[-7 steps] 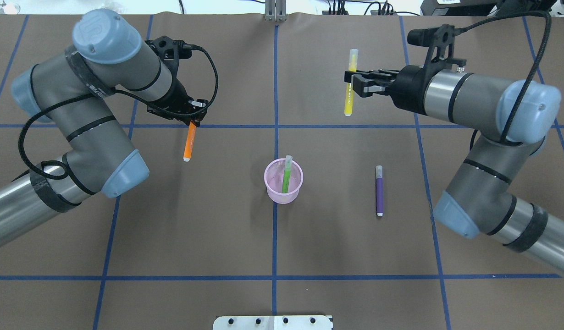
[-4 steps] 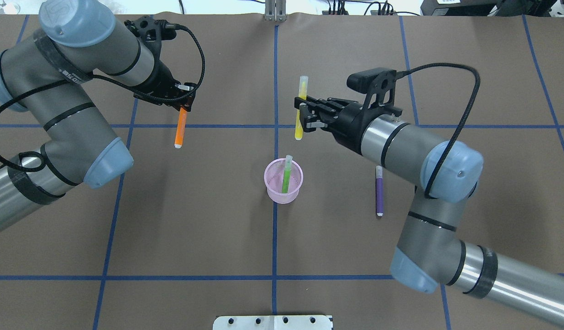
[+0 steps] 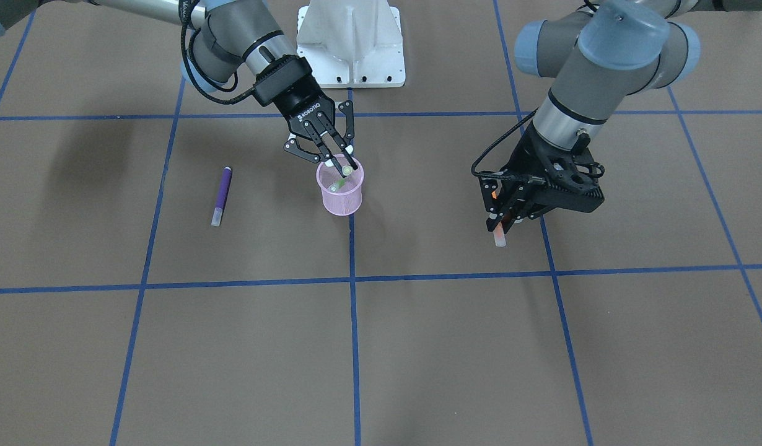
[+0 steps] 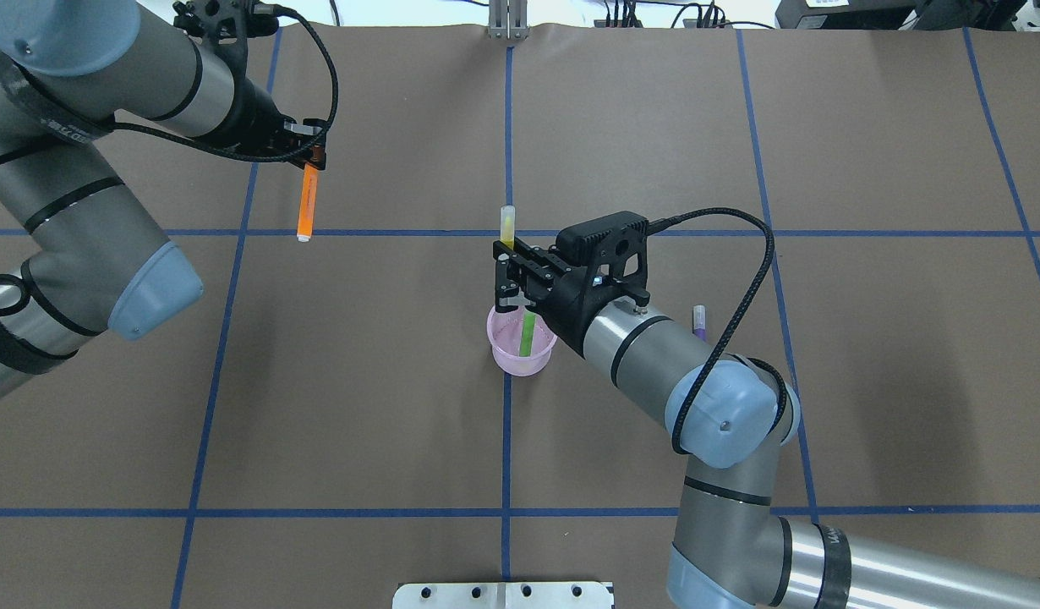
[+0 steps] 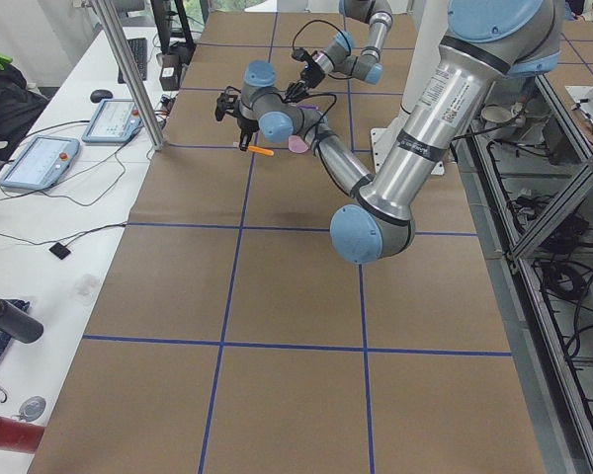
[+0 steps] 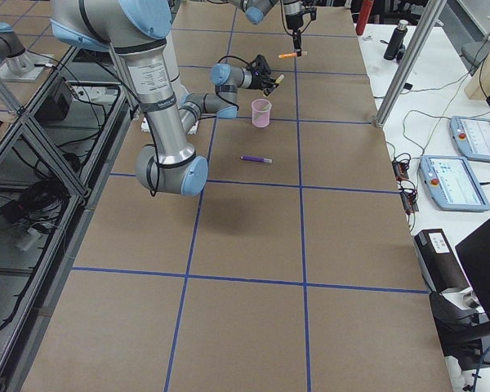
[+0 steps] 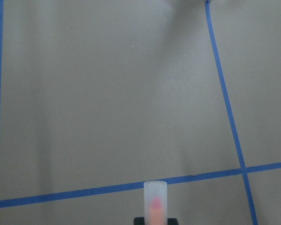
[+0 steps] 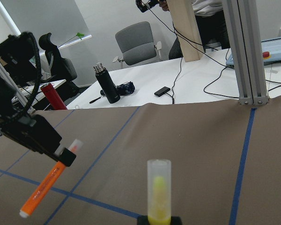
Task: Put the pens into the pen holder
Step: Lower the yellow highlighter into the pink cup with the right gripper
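Note:
The pink mesh pen holder (image 4: 513, 362) stands mid-table, also in the front view (image 3: 342, 199), with the green pen (image 4: 528, 334) leaning inside it. My right gripper (image 4: 505, 283) is shut on the yellow pen (image 4: 507, 225) and holds it tilted just above the holder's far rim; the right wrist view shows that pen (image 8: 158, 192). My left gripper (image 4: 314, 156) is shut on the orange pen (image 4: 306, 205) and holds it in the air at the far left; its cap shows in the left wrist view (image 7: 155, 204). The purple pen (image 3: 220, 195) lies on the table, partly hidden overhead by my right arm.
Blue tape lines cross the brown table cover. The white robot base (image 3: 350, 43) is at the near edge and a metal post (image 4: 507, 21) at the far edge. Beyond the far edge a desk holds tablets (image 6: 456, 181) and bottles (image 8: 107, 84).
My right arm has swung in from the far right to the holder, carrying the yellow pen. My left arm has moved farther away and to the left with the orange pen.

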